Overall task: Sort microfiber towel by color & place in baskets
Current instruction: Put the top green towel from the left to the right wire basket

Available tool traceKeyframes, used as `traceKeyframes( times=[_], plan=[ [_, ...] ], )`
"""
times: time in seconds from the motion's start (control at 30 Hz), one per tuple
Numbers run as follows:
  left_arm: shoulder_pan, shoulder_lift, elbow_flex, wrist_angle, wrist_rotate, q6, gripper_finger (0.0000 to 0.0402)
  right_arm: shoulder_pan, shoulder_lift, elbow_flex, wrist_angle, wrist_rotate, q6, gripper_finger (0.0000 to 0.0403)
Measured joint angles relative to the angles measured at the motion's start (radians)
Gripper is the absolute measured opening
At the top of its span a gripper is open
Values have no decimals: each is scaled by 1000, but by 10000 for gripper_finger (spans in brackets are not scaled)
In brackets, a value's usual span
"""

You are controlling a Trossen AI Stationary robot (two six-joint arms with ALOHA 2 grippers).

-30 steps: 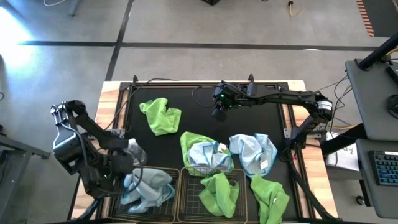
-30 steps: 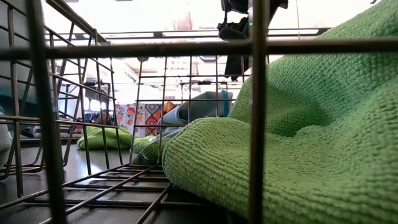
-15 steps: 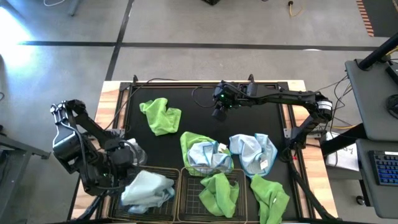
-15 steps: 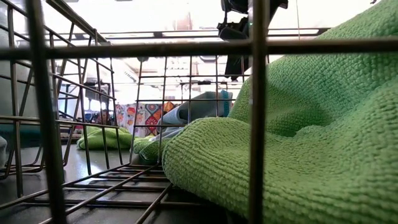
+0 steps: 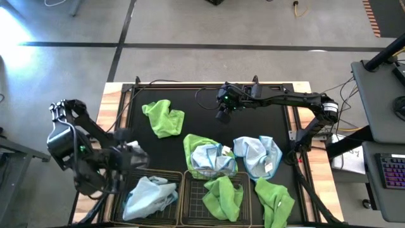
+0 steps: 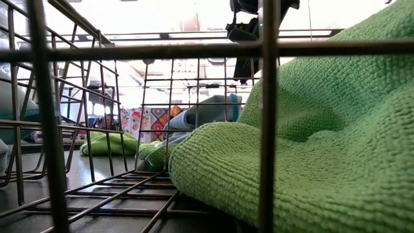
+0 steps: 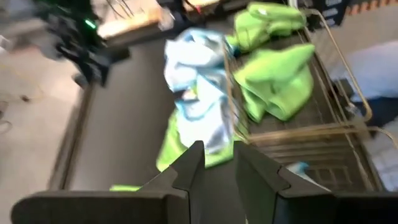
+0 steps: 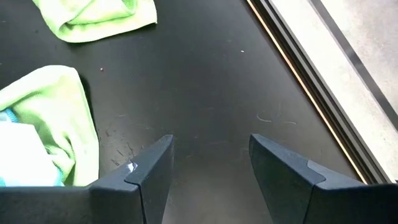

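A pale blue microfiber towel (image 5: pixel 149 196) lies crumpled in the left basket (image 5: pixel 176 174). A lime green one (image 5: pixel 223 196) fills the right basket (image 5: pixel 243 183) and bulks large in the low view (image 6: pixel 310 129). On the black mat lie a green towel (image 5: pixel 163 117), a green and blue pile (image 5: pixel 209 155) (image 7: pixel 196 81), a blue towel (image 5: pixel 258 155) and a green one (image 5: pixel 275 199). My left gripper (image 5: pixel 130 155) (image 7: pixel 217 149) hovers just beyond the left basket, narrowly open and empty. My right gripper (image 5: pixel 223 114) (image 8: pixel 208 146) hangs wide open over bare mat near the far edge.
The black mat (image 5: pixel 209 95) covers most of the table. Cables run along its far edge (image 5: pixel 202 92). The mat's far border and the wooden table strip (image 8: pixel 311 87) show beside my right gripper. Bare mat lies between the far green towel and the right gripper.
My left gripper has let go of the pale blue towel, which dropped and settled in the left basket. The gripper then drew back up and toward the far edge, away from the basket, moving fast enough to blur. The right arm kept still.
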Motion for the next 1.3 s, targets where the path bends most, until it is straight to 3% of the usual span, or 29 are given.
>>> traceKeyframes(
  times=[0.2,0.4,0.7,0.93,1.1,1.3],
  plan=[
    [0,-69,-52,28,-77,63,68,0,0,0,8,0,0,206],
    [0,-185,-176,79,-88,82,68,0,0,0,8,0,0,206],
    [0,-477,-600,386,-87,125,68,0,0,0,38,0,0,206],
    [0,-699,-900,695,-84,364,68,0,0,0,38,0,0,206],
    [0,-864,-976,767,-103,440,68,0,0,0,38,0,0,206],
    [1,-1040,-969,772,-243,503,68,0,0,0,38,0,0,206]
  ],
)
